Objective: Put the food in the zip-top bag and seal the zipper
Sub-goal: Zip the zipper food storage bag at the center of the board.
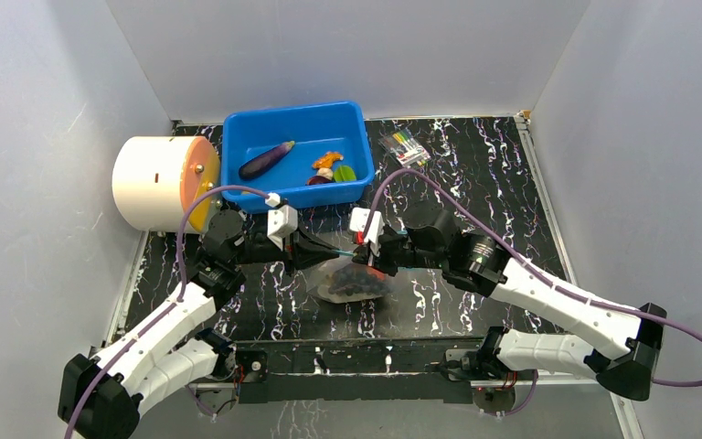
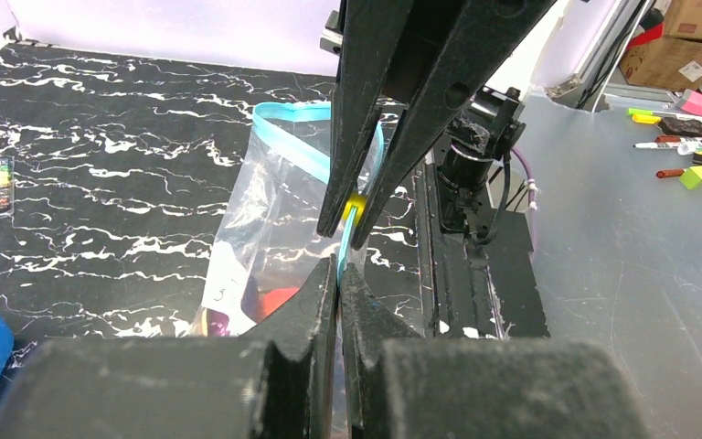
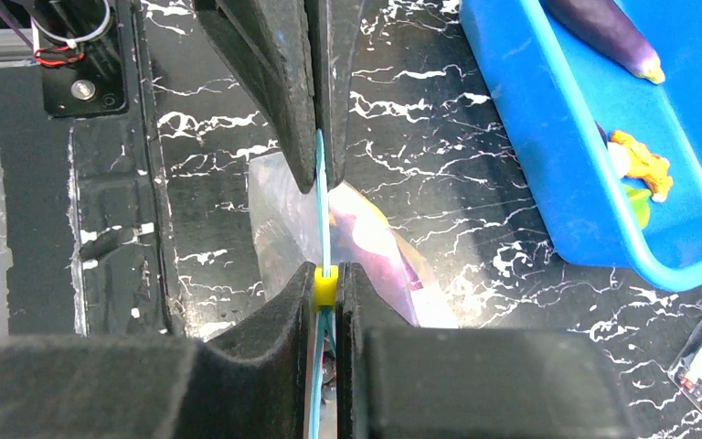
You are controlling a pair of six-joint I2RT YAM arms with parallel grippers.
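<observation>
The zip-top bag (image 1: 355,283) hangs low over the middle of the table, with dark grapes and other food inside; an orange piece (image 2: 274,300) shows through its side. Its teal zipper (image 3: 322,197) runs taut between my two grippers. My left gripper (image 2: 339,277) is shut on the zipper strip. Facing it, my right gripper (image 3: 326,285) is shut on the zipper's yellow slider (image 3: 326,286). From above, the left gripper (image 1: 315,249) and right gripper (image 1: 362,254) nearly meet. More food lies in the blue bin: a purple eggplant (image 1: 267,159), an orange piece (image 1: 327,161), a green slice (image 1: 345,172).
The blue bin (image 1: 238,128) stands behind the bag at the back. A cream cylinder with an orange face (image 1: 155,183) lies at the back left. A clear packet of coloured markers (image 1: 404,147) lies right of the bin. Grey walls close three sides.
</observation>
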